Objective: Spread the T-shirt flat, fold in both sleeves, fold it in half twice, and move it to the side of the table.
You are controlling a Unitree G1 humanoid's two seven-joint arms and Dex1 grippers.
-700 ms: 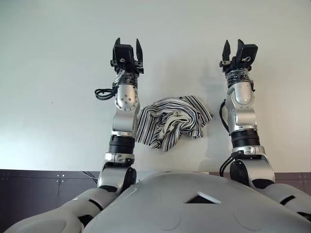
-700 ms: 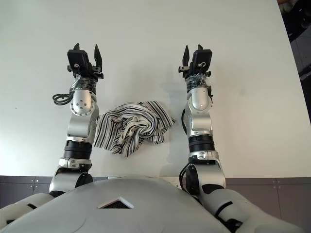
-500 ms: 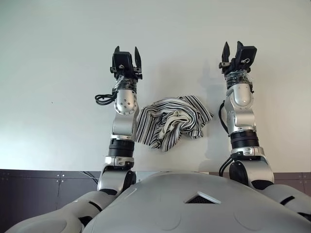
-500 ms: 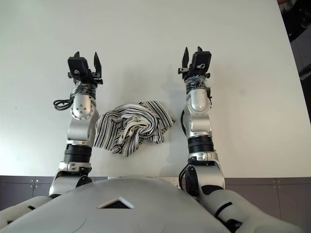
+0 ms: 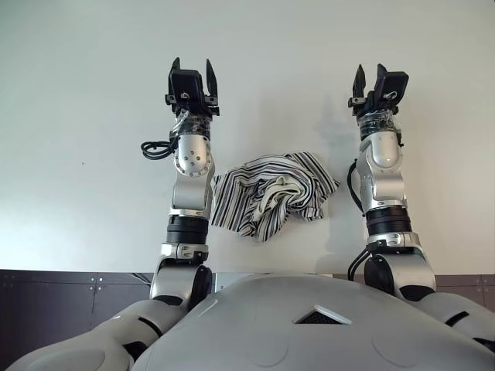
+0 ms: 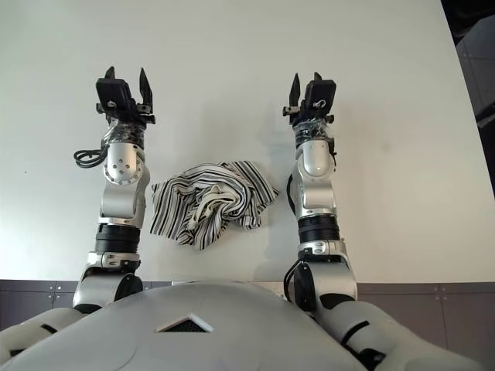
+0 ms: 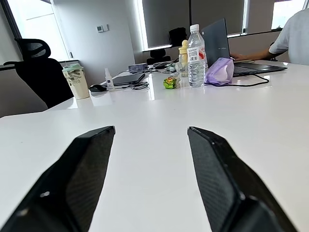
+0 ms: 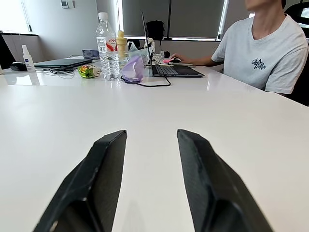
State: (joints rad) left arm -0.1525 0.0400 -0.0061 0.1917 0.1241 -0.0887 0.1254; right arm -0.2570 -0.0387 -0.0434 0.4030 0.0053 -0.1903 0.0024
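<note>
On the white table (image 5: 77,116): a black-and-white striped T-shirt (image 5: 271,193) lies crumpled in a heap, unspread, close to the robot's edge of the table. It sits nearer the robot than both grippers and between them from side to side.
Left gripper (image 5: 192,68): held out beyond the heap on its left side, its two fingers set well apart with nothing between them. The left wrist view shows bare tabletop through the gap.
Right gripper (image 5: 370,73): held out beyond the heap on its right side, fingers parted somewhat less widely, empty and apart from the cloth.
Far end of the table: a water bottle (image 7: 196,55), an open laptop (image 7: 217,36) and a lidded cup (image 7: 77,81) stand well apart from the shirt.
</note>
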